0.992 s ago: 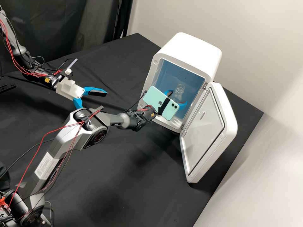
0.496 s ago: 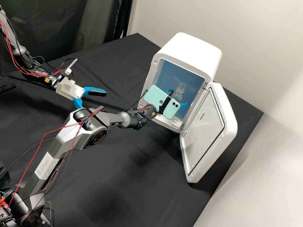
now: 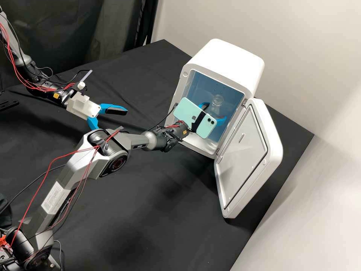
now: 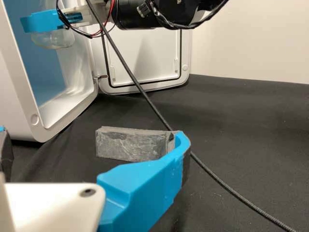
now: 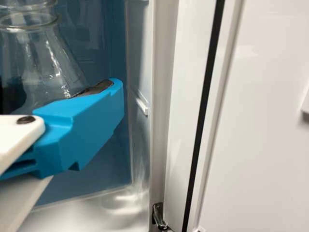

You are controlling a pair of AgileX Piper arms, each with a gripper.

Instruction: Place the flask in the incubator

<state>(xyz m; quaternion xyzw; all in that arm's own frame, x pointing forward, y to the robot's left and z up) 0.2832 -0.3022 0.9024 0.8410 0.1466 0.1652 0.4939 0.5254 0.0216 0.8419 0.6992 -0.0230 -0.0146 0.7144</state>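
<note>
Two blue fingers of the right gripper (image 3: 213,113) stood closed against the sides of the clear conical flask (image 3: 217,101). The flask hung upright in the blue chamber of the white incubator (image 3: 225,62) and, judging from the left wrist view, clear of the chamber floor. The door (image 3: 244,158) hung wide open to one side, so the way in was free. The step in hand looked to be the setting down. Doing it well meant carrying the flask a little deeper, away from the front lip, then lowering it straight and level until its base sat flat on the floor before the jaws let go. Glass of that shape, gripped on its sloping wall, could slip if squeezed harder or tip if released while tilted. In the right wrist view one finger (image 5: 82,121) lay close to the chamber's side wall, so the jaws would need to open only a little. The retreat should then run straight back along the line of entry, minding the mint-coloured phone (image 3: 191,118) strapped at the wrist, which sat near the frame of the opening. The left gripper (image 3: 111,117) hovered over the black bench (image 3: 150,210), well apart from the incubator, its jaws spread wide and holding nothing, and it had no call to join in.
</note>
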